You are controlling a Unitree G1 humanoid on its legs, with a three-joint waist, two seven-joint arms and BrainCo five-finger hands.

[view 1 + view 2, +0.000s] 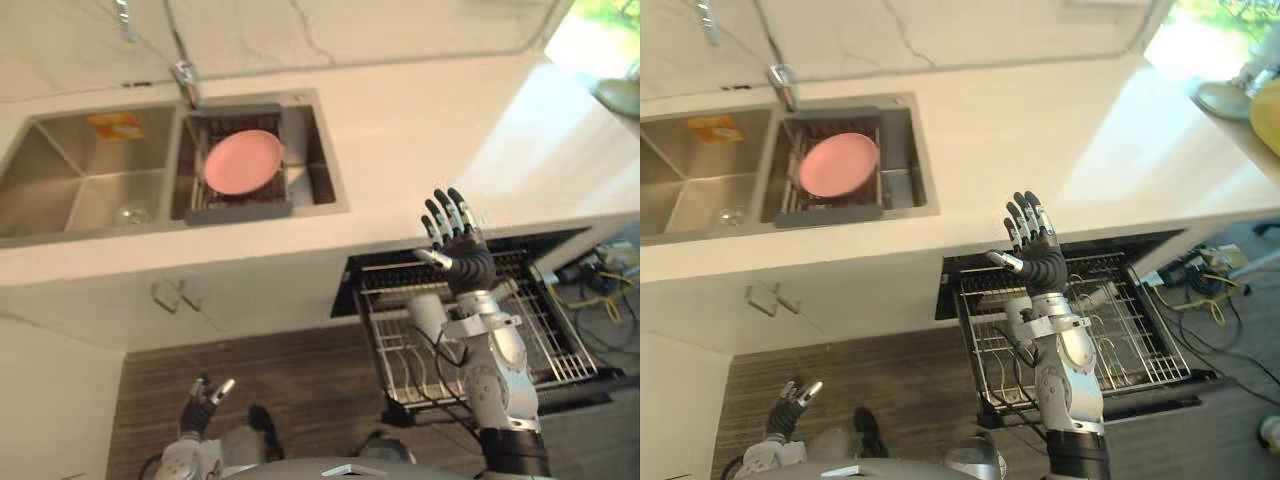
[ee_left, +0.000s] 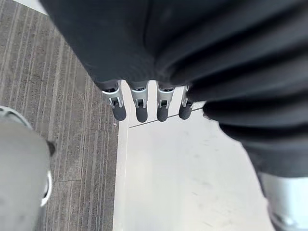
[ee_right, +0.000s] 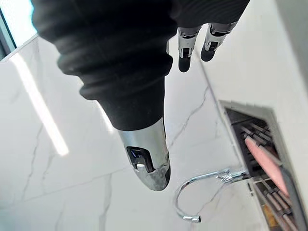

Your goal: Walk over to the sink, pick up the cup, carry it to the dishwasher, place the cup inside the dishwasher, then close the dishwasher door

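Observation:
A metal drain sits in the floor of the sink's left basin (image 1: pixel 60 160). The dishwasher (image 1: pixel 560 245) under the counter is open, with its wire rack (image 1: pixel 400 350) pulled out over the floor. My right hand (image 1: pixel 462 250) is raised above the rack's back edge by the counter front, open, fingers straight and pointing up, holding nothing. It is far to the right of the drain. My left hand (image 1: pixel 205 395) hangs low over the wooden floor, and its fingers (image 2: pixel 142 103) are relaxed and empty.
A pink plate (image 1: pixel 243 160) lies on a dark drain rack in the right basin, below the faucet (image 1: pixel 185 80). A yellow item (image 1: pixel 115 124) rests at the left basin's back. White cabinet doors with handles (image 1: pixel 170 295) sit under the sink. Cables (image 1: pixel 600 280) lie right of the dishwasher.

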